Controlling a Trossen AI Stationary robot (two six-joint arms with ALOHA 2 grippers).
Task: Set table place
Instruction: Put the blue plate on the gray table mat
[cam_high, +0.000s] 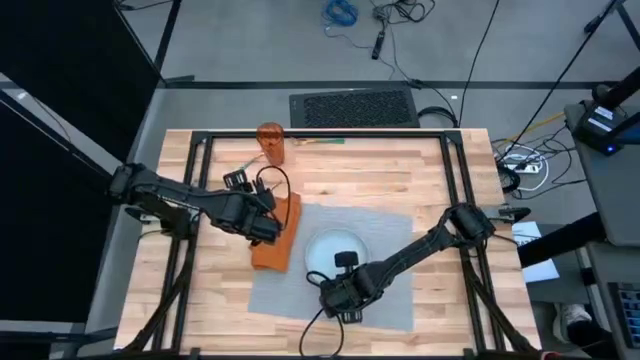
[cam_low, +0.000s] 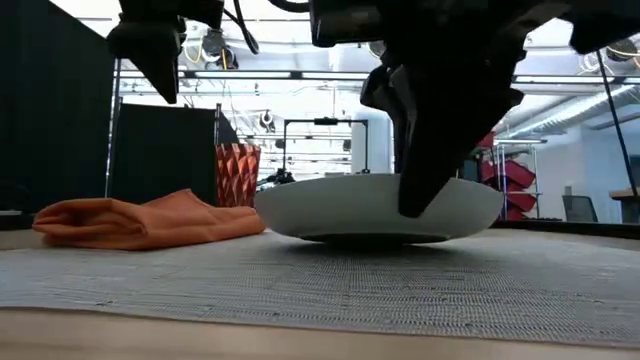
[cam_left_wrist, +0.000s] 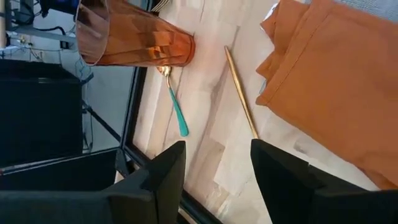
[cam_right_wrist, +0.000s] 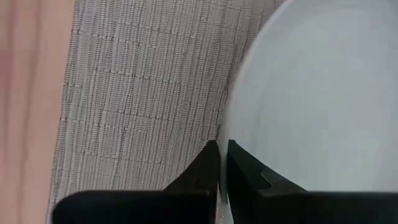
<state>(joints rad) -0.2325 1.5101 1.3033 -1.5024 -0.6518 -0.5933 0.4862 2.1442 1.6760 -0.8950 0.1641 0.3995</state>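
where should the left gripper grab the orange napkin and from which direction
Probably the napkin's raised folded edge, taken from straight above. It lies flat and soft, partly on the placemat, so only a bunched fold gives grip. The left gripper hangs open beside it.

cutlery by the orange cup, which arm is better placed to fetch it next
Left, probably. The left gripper hangs open beside the napkin, with the teal-handled spoon and gold utensil just ahead. The right gripper is shut on the plate rim.

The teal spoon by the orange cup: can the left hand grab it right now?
Probably yes. The left hand is open above bare table, and the teal spoon lies uncovered ahead, beside the orange cup, with nothing between them.
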